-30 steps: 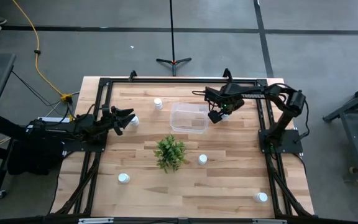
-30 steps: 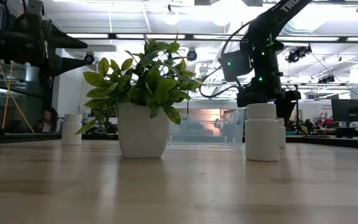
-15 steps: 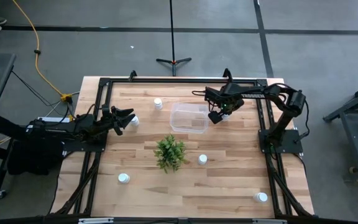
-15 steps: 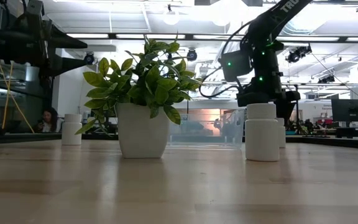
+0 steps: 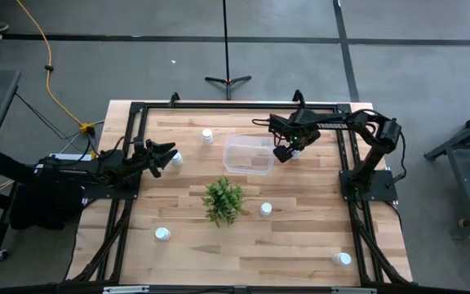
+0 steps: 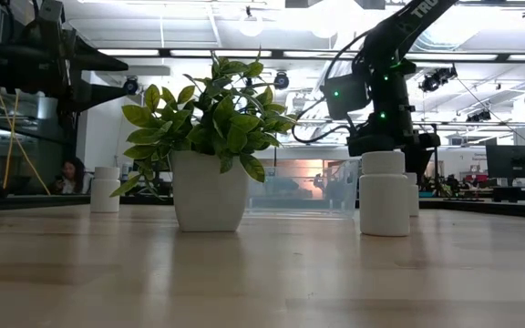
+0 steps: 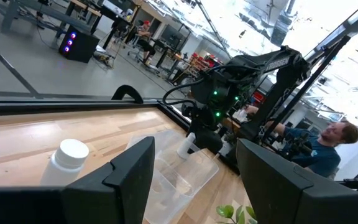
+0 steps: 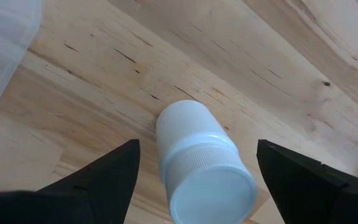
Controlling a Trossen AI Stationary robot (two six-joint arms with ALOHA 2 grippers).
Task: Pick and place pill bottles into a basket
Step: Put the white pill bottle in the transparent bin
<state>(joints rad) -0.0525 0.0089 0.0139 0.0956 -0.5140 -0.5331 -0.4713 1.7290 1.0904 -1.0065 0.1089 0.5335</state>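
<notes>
In the upper right of the high view, the right gripper (image 5: pixel 285 153) is hanging just beside the clear basket (image 5: pixel 248 154), its jaws spread wide on either side of a standing pill bottle (image 8: pixel 199 163) without gripping it. If they are closing off-centre, one finger may be striking first and tipping the bottle or pushing it toward the basket wall. At centre left, the left gripper (image 5: pixel 165 154) is waiting partly open and empty near another bottle (image 7: pixel 67 159).
</notes>
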